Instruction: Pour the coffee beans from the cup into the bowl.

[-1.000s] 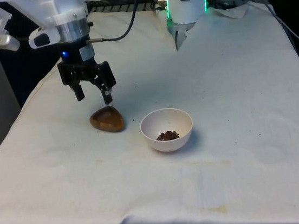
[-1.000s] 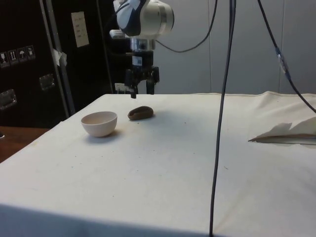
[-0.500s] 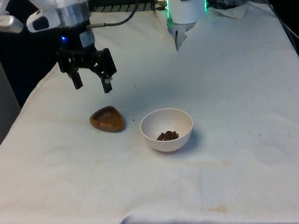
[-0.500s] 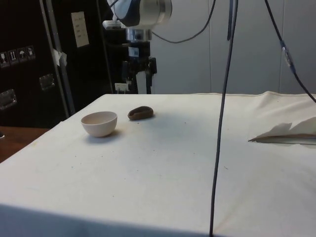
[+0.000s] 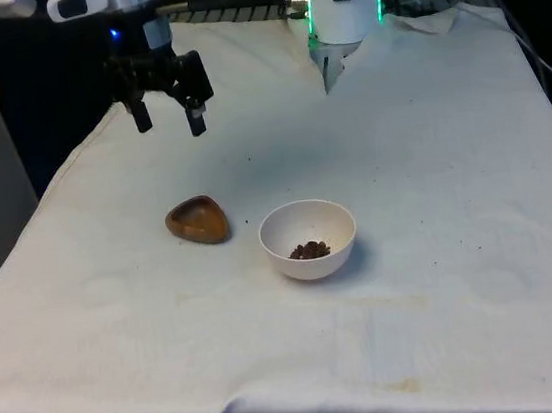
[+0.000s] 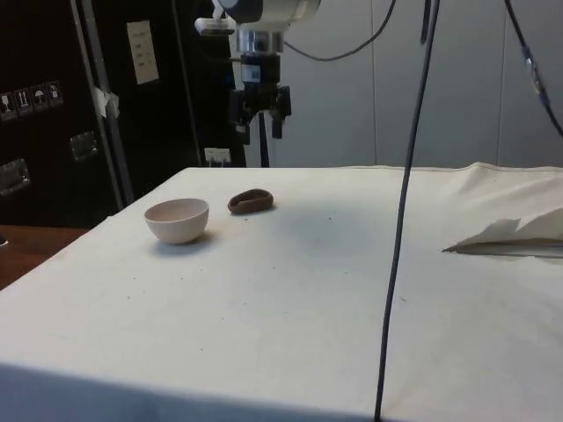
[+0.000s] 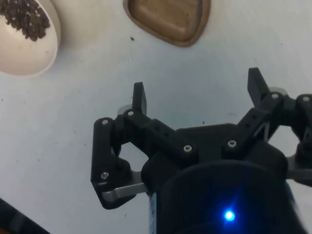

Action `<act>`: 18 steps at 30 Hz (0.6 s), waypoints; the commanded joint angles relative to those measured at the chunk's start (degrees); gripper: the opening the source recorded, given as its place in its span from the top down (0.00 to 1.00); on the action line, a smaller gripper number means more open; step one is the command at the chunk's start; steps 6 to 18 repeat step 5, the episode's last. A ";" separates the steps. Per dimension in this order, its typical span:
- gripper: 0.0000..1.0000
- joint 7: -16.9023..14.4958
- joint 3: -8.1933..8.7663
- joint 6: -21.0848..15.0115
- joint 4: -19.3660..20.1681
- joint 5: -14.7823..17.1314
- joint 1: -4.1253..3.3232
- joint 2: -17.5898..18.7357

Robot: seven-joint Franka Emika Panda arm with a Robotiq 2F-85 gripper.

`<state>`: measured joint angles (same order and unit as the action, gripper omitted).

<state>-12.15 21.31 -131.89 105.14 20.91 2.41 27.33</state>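
A small brown wooden cup [image 5: 197, 220] with rounded corners rests upright on the white cloth, and its inside looks bare [image 7: 167, 18]. To the front view's right of it stands a white bowl [image 5: 308, 239] with coffee beans [image 5: 309, 250] in its bottom; the beans [image 7: 25, 18] also show from the wrist. My gripper [image 5: 171, 128] hangs open and holds nothing, well above the table and behind the cup. From the side the gripper [image 6: 260, 134] is high over the cup [image 6: 251, 201] and bowl [image 6: 177, 220].
A dark cable [image 6: 403, 211] hangs down across the side view. A fold of cloth [image 6: 515, 236] lies raised at the side view's right. A few stray specks [image 5: 477, 241] dot the cloth near the bowl.
The open gripper has risen from just above the cup to well above the table and drifted back towards the far end. Cup and bowl have stayed put.
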 commanded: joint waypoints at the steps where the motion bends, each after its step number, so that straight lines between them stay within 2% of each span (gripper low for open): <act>1: 0.00 -0.23 0.17 -0.74 1.26 -0.11 -0.23 -1.09; 5: 0.00 -0.57 0.11 -0.17 1.83 0.00 0.00 -1.66; 18: 0.00 -0.57 0.11 -0.17 1.83 0.00 0.00 -1.66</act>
